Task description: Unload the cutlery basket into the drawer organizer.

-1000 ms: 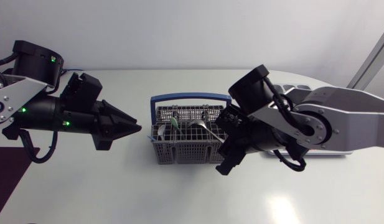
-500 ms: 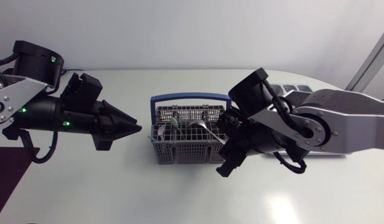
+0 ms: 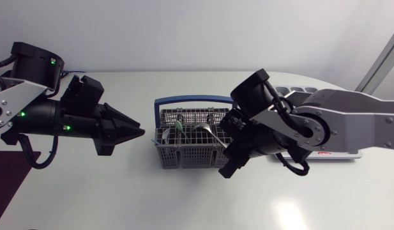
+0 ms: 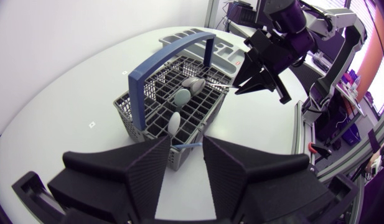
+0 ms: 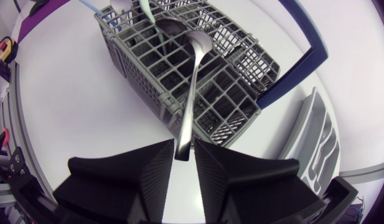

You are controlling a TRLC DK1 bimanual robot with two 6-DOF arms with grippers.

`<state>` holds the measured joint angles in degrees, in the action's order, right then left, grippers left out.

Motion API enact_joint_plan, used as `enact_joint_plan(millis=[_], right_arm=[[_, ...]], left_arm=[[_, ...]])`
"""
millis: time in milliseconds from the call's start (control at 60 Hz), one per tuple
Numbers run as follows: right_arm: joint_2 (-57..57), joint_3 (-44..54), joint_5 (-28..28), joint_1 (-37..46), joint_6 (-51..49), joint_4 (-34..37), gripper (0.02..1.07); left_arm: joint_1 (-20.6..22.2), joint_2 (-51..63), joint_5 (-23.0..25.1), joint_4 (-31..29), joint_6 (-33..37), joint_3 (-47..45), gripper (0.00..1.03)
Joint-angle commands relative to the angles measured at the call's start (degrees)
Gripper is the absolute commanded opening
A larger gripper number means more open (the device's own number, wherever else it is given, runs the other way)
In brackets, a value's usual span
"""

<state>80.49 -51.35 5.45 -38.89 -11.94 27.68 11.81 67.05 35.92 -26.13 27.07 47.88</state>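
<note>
The right gripper [image 5: 184, 149] is closing around the handle of a steel spoon [image 5: 193, 74], whose bowl lies over the grey basket [image 5: 139, 71] (the head view hides this behind the arm). The organizer [image 5: 319, 146] sits to the right of the basket. The left gripper [image 4: 187, 146] hangs beside the basket's other end, its fingers a narrow gap apart and holding nothing. Its own view shows more spoons [image 4: 181, 96] standing in the basket.
</note>
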Motion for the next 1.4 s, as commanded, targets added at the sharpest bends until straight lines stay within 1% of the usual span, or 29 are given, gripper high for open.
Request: enact_joint_plan(millis=[0,267,383,583,917,1017,1300,1383], right_arm=[[1.0,-1.7,0.7,0.1,1.4,0.5,0.3],[2.7,-2.3,0.8,0.1,1.4,0.6,0.29],[2.7,-2.4,0.8,0.1,1.5,0.6,0.18],[2.7,-2.8,0.9,0.1,1.5,0.7,0.15],[-1.2,-0.9,0.5,0.9,0.2,1.5,0.15],[-2.6,-0.2,0.3,1.3,-0.2,1.9,0.15],[-4.6,0.6,-0.4,2.0,-0.9,1.8,0.15],[-3.9,0.6,-0.7,2.8,-1.0,1.6,0.15]], left_arm=[[0.5,-0.7,0.1,-0.6,0.1,-1.3,0.39],[0.7,-0.9,0.1,-0.6,-0.1,-1.2,0.39],[0.5,-1.0,0.1,-0.8,-0.1,-1.0,0.39],[0.7,-1.0,0.1,-0.8,-0.1,-1.0,0.39],[1.0,-1.0,0.1,-1.3,-0.3,-0.2,0.39],[2.0,-0.9,-0.1,-1.3,-0.6,0.1,0.39],[5.7,0.3,-2.5,-0.5,-1.8,1.2,0.39],[5.9,0.7,-2.6,-0.4,-1.9,1.5,0.39]])
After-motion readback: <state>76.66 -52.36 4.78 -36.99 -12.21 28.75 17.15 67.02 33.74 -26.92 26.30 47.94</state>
